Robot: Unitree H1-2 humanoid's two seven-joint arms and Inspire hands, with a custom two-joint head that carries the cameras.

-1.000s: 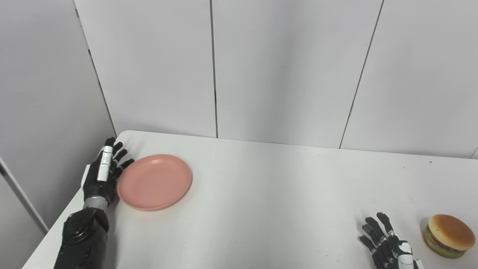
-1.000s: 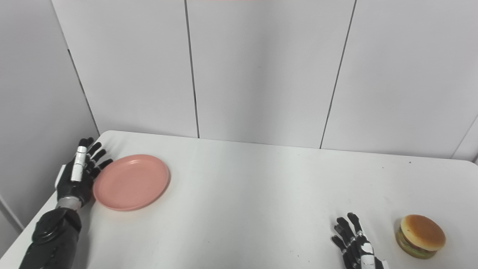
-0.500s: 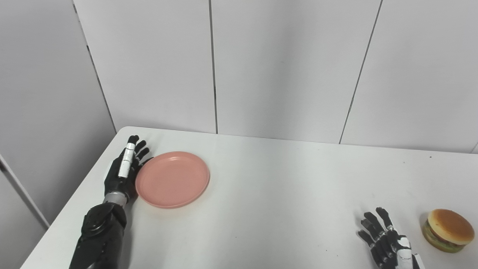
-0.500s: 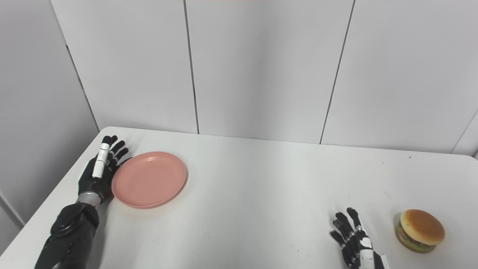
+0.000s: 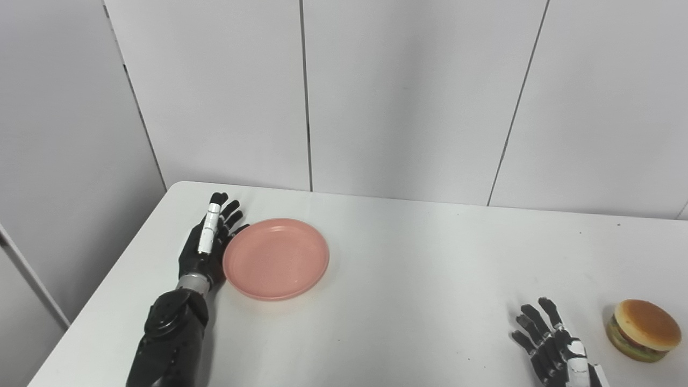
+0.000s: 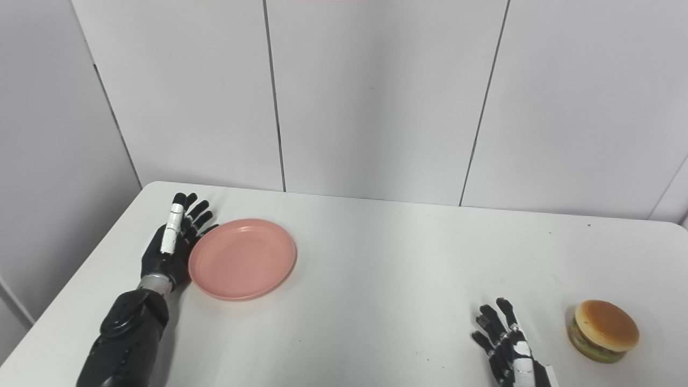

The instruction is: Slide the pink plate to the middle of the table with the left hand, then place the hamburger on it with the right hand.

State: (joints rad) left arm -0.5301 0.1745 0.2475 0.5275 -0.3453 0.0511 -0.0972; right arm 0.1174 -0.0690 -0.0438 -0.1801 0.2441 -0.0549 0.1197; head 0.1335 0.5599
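From my seat at the remote station I looked down on a white table that ran nearly the full width of both head views, backed by pale grey wall panels with dark vertical seams. The tabletop was bare apart from two objects and my two hands.

The pink plate lay flat on the left part of the table, nearer the left edge than the centre, and it had nothing on it. My left arm came up from the bottom left, black and jointed, and the left hand stood on edge against the plate's left rim, fingers straight, slightly apart and pointing toward the wall. It touched the rim with its palm side but gripped nothing; I read it as flat and spread, holding no object.

The hamburger sat far off at the right edge of the table, upright, its brown bun on top and a strip of green showing below, well apart from the plate.

My right hand rested low at the bottom edge, just left of the hamburger and not touching it. Its fingers were fanned wide and empty, pointing up the table, with part of the hand cut off by the frame
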